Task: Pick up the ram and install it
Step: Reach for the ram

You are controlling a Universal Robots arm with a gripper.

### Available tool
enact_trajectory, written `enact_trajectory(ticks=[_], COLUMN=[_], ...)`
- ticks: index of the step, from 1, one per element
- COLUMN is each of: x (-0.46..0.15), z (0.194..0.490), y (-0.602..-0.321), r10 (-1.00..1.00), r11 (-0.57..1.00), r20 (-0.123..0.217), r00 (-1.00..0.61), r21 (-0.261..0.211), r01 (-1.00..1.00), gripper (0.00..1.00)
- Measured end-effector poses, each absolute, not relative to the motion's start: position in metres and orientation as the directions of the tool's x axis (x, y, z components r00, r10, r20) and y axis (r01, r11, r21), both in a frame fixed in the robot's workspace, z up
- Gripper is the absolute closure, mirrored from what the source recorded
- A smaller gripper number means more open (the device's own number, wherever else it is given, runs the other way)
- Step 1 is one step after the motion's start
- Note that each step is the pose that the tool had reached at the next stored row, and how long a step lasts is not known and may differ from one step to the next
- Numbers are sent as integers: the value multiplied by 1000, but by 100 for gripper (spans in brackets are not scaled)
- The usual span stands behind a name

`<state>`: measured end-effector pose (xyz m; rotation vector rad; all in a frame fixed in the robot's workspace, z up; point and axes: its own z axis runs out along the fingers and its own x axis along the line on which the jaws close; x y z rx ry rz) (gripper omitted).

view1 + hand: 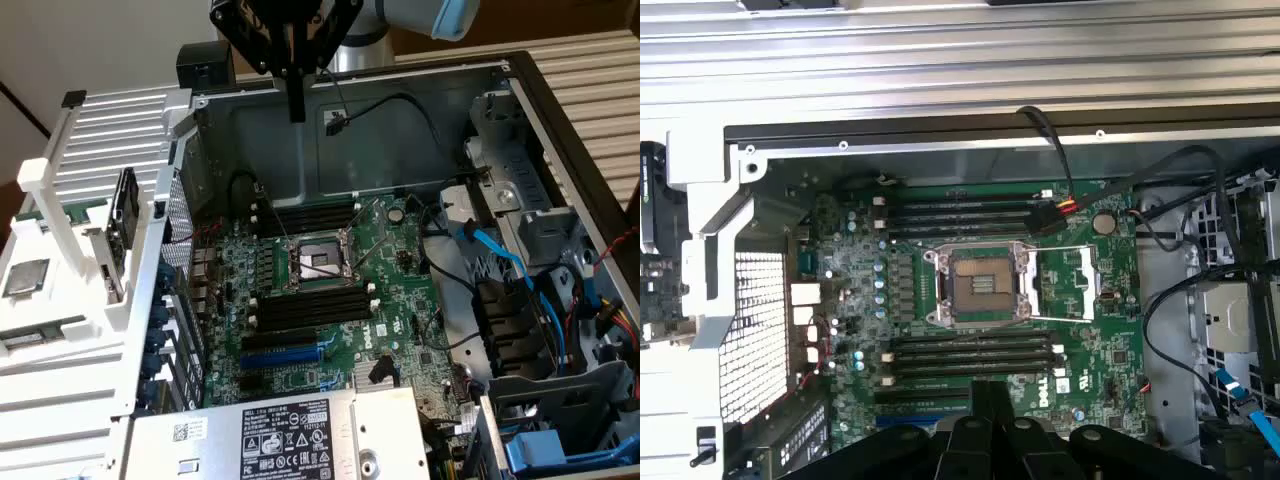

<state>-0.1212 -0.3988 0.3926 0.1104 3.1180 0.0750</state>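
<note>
Ram (125,215), as best I can tell, is the dark stick standing on edge in the white rack (120,120) at the exterior view's left, outside the case (400,110). It is likely light, stiff and fragile, so grip its long edges, not the chips. The gripper (296,112) has its jaws shut and empty, high over the motherboard (330,290). Slots (310,305) sit crowded between socket (318,262) and cables (510,265).

bright even light; computer case (260,130) interior shadowed, metal glaring.
</note>
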Motion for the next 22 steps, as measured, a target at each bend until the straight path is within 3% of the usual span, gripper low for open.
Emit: enact_trajectory(ticks=[15,22], x=[-123,-160], z=[393,393], y=[-399,-399], r10=[71,71], r11=[996,996], r20=[-19,-23], r00=[-997,-997], r21=[49,49], r01=[70,69], gripper=[90,90])
